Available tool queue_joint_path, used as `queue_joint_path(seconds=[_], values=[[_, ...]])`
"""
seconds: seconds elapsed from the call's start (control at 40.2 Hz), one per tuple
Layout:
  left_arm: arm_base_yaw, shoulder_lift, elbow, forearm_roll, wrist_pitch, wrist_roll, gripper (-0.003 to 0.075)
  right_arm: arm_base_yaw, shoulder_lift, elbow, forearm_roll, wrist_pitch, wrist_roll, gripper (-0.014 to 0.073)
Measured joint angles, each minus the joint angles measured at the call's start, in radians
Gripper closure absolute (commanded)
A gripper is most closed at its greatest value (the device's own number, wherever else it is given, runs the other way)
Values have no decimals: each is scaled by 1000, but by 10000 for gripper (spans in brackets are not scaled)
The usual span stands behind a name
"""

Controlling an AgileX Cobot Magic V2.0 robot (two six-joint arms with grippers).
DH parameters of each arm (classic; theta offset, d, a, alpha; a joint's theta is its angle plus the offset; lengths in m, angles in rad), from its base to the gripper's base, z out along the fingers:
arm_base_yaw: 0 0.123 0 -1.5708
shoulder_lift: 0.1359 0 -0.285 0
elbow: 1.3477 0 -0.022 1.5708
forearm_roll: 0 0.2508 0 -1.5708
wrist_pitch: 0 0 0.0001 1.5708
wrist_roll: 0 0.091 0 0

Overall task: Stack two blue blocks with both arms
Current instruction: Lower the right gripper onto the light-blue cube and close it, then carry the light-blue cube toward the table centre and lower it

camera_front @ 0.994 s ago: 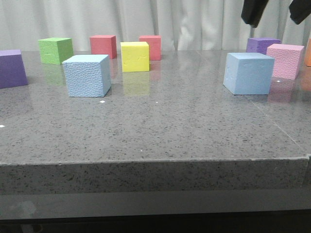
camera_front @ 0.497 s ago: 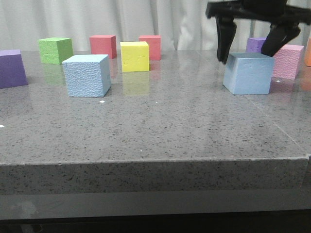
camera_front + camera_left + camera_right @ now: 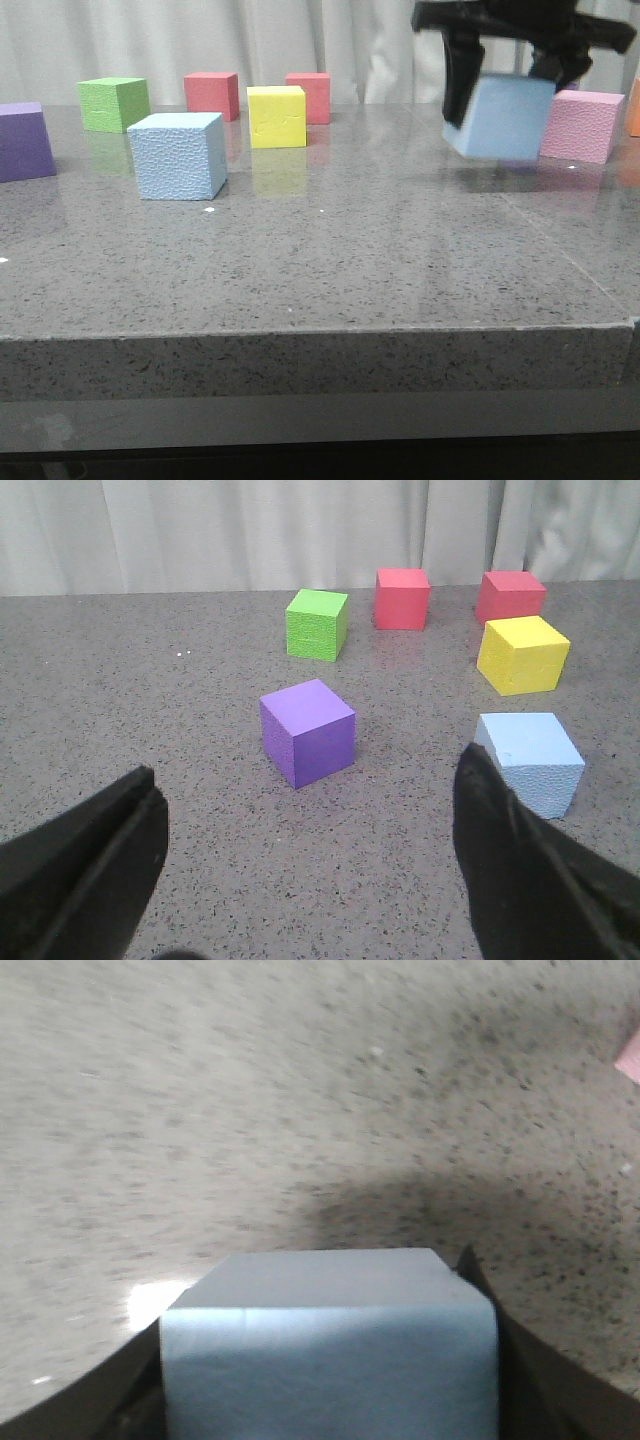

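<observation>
One light blue block [image 3: 180, 155] rests on the grey table at the left; it also shows in the left wrist view [image 3: 530, 760]. My right gripper [image 3: 512, 75] is shut on the second light blue block [image 3: 502, 116] and holds it lifted and tilted above the table at the right; the block fills the right wrist view [image 3: 330, 1350] between the dark fingers. My left gripper [image 3: 305, 865] is open and empty, high over the table. It does not show in the front view.
A purple cube [image 3: 308, 730] sits just ahead of the left gripper. Green [image 3: 115, 103], two red [image 3: 212, 95] and yellow [image 3: 277, 116] cubes stand at the back. A pink cube [image 3: 583, 125] stands behind the lifted block.
My right gripper came down around the right blue block, closed on it and lifted it off the table, tilting it. The left blue block has not moved.
</observation>
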Motion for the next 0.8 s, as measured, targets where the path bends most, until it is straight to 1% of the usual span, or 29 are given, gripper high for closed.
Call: queue_joint_path(seconds=[0.124,0.174,0.447,0.522,0.621,0.795], values=[[0,0,0,0,0,0,156,57,-20,-31,5,6,31,274],[0,0,0,0,0,0,156,88,-20,-42,-13,9,60,274],[0,0,0,0,0,0,156,278,37,-65,-250,20,370,274],[0,0,0,0,0,0,156,314,68,-91,-294,36,414,274],[0,0,0,0,0,0,156,347,116,-134,-320,69,443,274],[0,0,0,0,0,0,156,354,177,-174,-317,89,456,274]])
